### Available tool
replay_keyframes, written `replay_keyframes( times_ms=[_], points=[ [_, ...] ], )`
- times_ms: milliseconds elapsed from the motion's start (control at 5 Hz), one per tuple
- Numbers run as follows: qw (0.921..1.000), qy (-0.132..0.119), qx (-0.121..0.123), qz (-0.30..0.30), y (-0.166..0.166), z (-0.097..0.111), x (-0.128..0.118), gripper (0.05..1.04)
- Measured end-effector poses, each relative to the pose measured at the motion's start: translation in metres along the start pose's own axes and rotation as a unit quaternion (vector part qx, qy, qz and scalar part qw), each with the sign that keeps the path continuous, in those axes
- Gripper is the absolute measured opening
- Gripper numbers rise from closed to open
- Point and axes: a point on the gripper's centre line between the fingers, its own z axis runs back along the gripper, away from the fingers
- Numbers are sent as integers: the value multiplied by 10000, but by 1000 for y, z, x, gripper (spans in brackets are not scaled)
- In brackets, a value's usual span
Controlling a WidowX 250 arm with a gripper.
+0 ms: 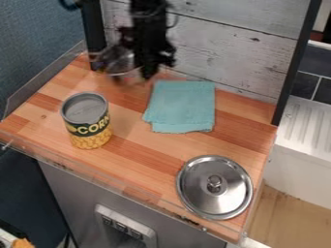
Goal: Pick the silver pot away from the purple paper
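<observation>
Assessing the silver pot (pixel 118 60) for handling: it sits at the upper left of the bench (pixel 139 181), at the back near the black post (pixel 94 34), with the black gripper (pixel 146 70) holding it; whether its base bears on the wood cannot be told. Jaw opening cannot be determined, but the jaws have hold of the pot. Material appears to be thin polished metal; judged light for its bulk, stiff, and unlikely to dent under a moderate squeeze. Smooth curved sides are rated slippery, so a grip on the outer wall could slide or turn the pot. Recommended hold is across the rim, one jaw inside and one outside, pinching the wall near its upper edge; a shallow pinch may let the pot tilt. Inventory count: one pot; one round metal lid (pixel 226 196) with one knob (pixel 216 183), at the front right; one can of corn (pixel 86 121), upright at the left; one folded blue-green cloth (pixel 182 104), flat toward the back. Totals: two silver metal pieces, one can, one cloth, four loose items in all.
</observation>
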Motion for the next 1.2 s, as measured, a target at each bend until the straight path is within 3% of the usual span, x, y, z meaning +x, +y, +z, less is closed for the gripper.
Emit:
replay_keyframes(
  times_ms=[200, 400, 600, 1000, 1200],
  points=[
    [9988, 127, 223, 414, 22, -4, -11, 78],
    [9970, 439, 263, 589, 28, -23, -25, 78],
    [9956, 602, 182, 698, 35, -38, -29, 78],
    [9970, 582, 15, 516, 30, -43, -24, 112],
    [9977, 584, -47, 328, 22, -43, -23, 288]
  ],
)
